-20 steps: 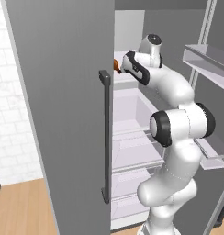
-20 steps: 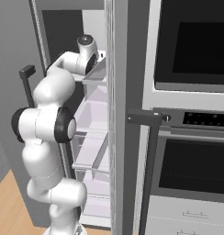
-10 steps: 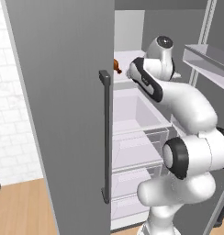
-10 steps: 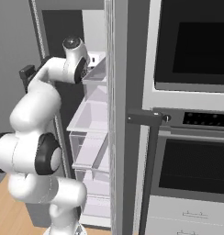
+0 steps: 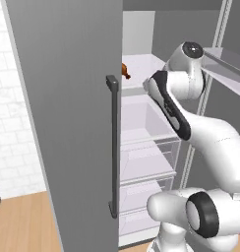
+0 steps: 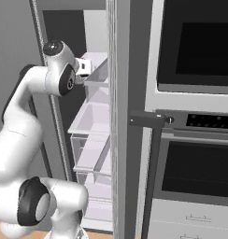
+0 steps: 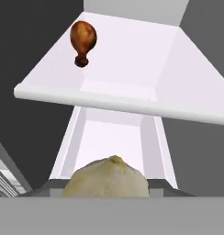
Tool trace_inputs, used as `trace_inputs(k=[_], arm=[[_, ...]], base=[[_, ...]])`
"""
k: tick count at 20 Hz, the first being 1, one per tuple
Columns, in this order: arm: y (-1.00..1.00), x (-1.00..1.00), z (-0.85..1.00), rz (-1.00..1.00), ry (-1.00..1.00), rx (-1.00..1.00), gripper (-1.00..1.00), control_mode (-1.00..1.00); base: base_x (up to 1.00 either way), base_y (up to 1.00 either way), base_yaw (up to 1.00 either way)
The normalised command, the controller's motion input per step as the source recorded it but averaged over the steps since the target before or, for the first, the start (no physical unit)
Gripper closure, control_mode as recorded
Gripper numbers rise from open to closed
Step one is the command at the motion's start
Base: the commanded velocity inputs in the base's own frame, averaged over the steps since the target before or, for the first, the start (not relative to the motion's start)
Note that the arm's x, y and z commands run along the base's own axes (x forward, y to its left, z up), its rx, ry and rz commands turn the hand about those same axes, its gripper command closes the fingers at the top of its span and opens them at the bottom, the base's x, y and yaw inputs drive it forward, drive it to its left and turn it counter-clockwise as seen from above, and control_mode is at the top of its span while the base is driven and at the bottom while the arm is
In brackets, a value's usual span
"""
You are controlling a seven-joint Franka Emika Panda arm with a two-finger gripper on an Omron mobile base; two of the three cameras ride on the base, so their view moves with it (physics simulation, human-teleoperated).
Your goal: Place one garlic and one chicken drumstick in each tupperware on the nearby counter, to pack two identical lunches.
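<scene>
A pale garlic (image 7: 107, 178) sits right against the hand at the bottom of the hand view, and my gripper (image 6: 89, 70) is shut on it; its fingertips are hidden behind the bulb. The hand is at the mouth of the open fridge, level with the upper shelf. A brown chicken drumstick (image 7: 82, 40) lies on that white shelf (image 7: 132, 87), ahead of the hand and to its left; the left base view also catches the drumstick (image 5: 125, 71) just past the door edge. The tupperware and the counter are out of view.
The grey fridge door (image 5: 68, 123) with its dark vertical handle (image 5: 112, 147) stands open on the left. Clear drawers (image 5: 144, 123) sit below the shelf. A door bin (image 5: 227, 66) juts out on the right. A wall oven (image 6: 195, 51) flanks the fridge.
The arm has swung its elbow down and to the side, and the hand has drawn back a little from the shelf with the garlic. The drumstick has stayed put.
</scene>
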Motion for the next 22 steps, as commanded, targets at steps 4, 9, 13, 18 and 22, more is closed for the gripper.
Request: trace_inputs(k=[4, 9, 13, 18, 22], arm=[[0.0, -1.0, 0.0, 0.0, 0.0, 0.0, 1.0, -1.0], [0.0, -1.0, -0.11, 0.0, 0.0, 0.0, 1.0, -1.0], [0.0, -1.0, -0.43, 0.0, 0.0, -0.04, 1.0, -1.0], [0.0, -0.2, -0.09, 0.0, 0.0, -0.01, 1.0, 1.0], [0.0, 0.0, 0.0, 0.0, 0.0, 0.0, 1.0, 1.0]], base=[[0.0, 0.0, 0.0], [0.0, 0.0, 0.0], [0.0, 0.0, 0.0], [-0.8, -0.01, 0.0], [-1.0, -0.04, 0.0]])
